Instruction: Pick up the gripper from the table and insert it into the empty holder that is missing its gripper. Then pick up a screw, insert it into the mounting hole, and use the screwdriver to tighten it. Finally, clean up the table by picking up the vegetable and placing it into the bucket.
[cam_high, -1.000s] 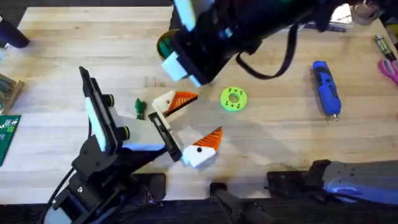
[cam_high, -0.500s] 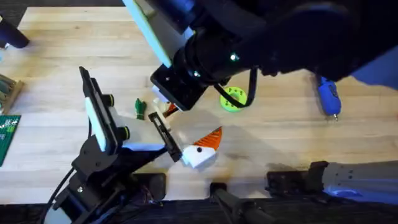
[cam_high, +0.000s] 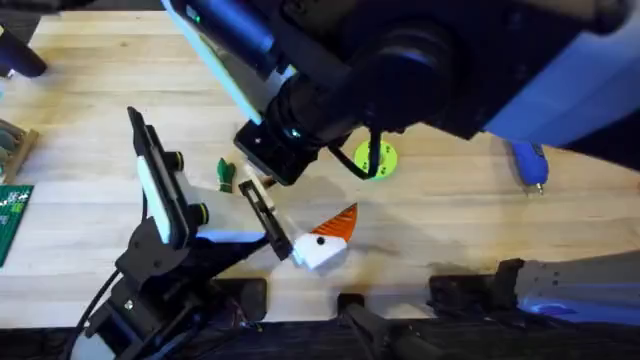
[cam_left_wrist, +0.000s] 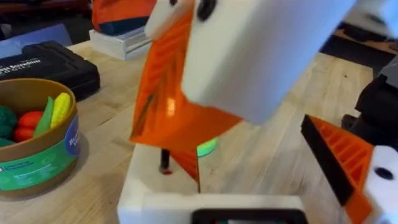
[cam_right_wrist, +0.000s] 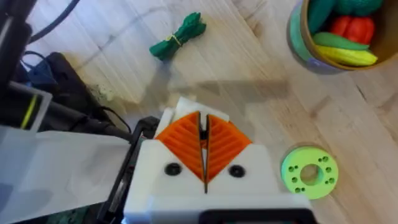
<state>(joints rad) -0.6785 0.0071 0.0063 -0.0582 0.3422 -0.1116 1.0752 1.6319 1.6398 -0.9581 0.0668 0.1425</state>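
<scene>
Swinging lower over the tabletop's middle, the right gripper (cam_right_wrist: 201, 127), pads pressed together, holds a screw at the left gripper's finger mount.

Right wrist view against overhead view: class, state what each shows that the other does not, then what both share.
Only the right wrist view: the bucket, holding red, yellow and green toy food, and the right gripper, its orange pads pressed together. Only the overhead view: the screwdriver at the table's right, and the left gripper with two fingers. Both share: the vegetable, the green disc and the wooden table.
</scene>
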